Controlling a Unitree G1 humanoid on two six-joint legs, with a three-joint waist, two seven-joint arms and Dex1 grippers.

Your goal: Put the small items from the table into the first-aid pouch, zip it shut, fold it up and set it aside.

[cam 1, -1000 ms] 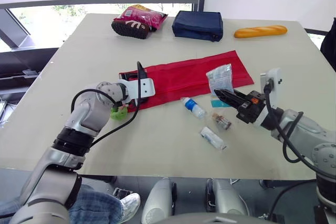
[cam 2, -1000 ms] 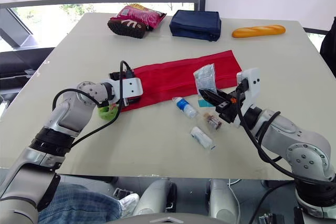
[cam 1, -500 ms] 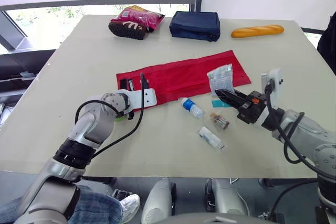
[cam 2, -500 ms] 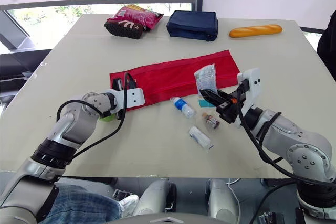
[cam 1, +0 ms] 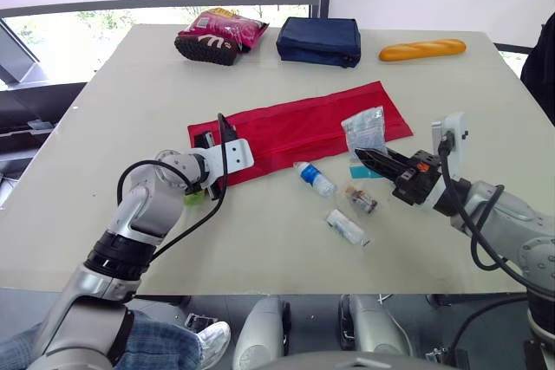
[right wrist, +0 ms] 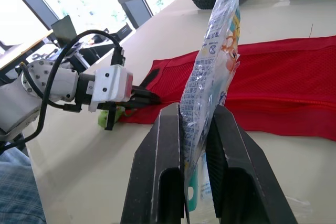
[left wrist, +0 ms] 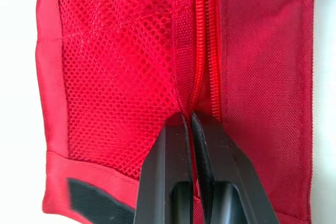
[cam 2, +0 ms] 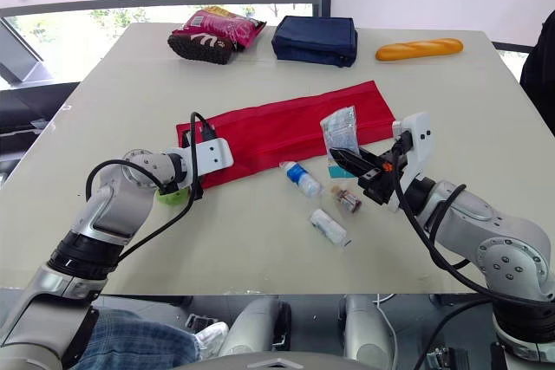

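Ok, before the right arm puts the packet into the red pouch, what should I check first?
1. Right gripper shut on clear packet: ok.
2. Left gripper pinching red pouch at its zipper: ok.
3. Zipper open enough for the packet: cannot tell.
4. Small bottle, vial and wrapped roll packed: not ok, all lying on the table.

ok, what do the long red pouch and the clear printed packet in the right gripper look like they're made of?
The long red pouch looks like matte woven fabric with an open-mesh panel beside the zip: holes show. The clear printed packet in the right gripper is probably thin glossy plastic film: see-through, crinkled.
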